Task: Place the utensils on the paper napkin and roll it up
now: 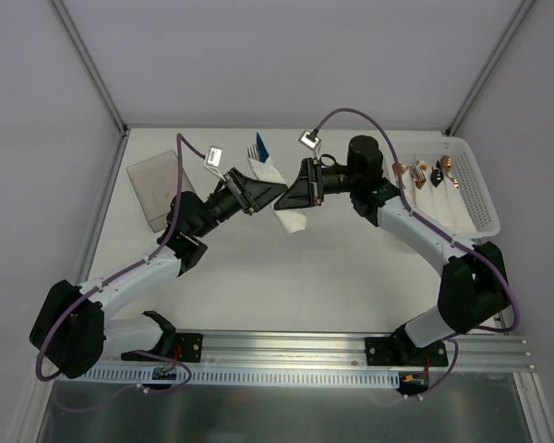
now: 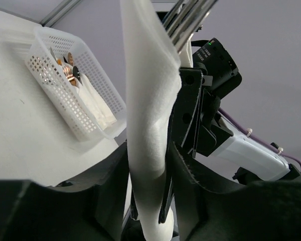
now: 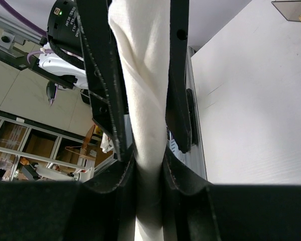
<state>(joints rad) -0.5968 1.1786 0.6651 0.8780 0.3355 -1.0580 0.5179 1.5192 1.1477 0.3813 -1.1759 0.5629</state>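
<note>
The paper napkin point(image 1: 293, 220) is a white roll held above the table's middle, between the two arms. A blue handle and silver tines of the utensils point(image 1: 258, 146) stick out of its far end. My left gripper point(image 1: 277, 190) reaches in from the left and my right gripper point(image 1: 286, 199) from the right, their fingers crossing on the roll. In the left wrist view the roll point(image 2: 148, 100) fills the gap of the left gripper point(image 2: 148, 165), with metal utensil ends point(image 2: 188, 22) above. The right gripper point(image 3: 149, 165) is shut tight on the roll point(image 3: 140, 65).
A white perforated basket point(image 1: 475, 198) at the back right holds older white rolls with gold and black cutlery ends; it also shows in the left wrist view point(image 2: 65, 100). A grey flat pad point(image 1: 157, 189) lies at the back left.
</note>
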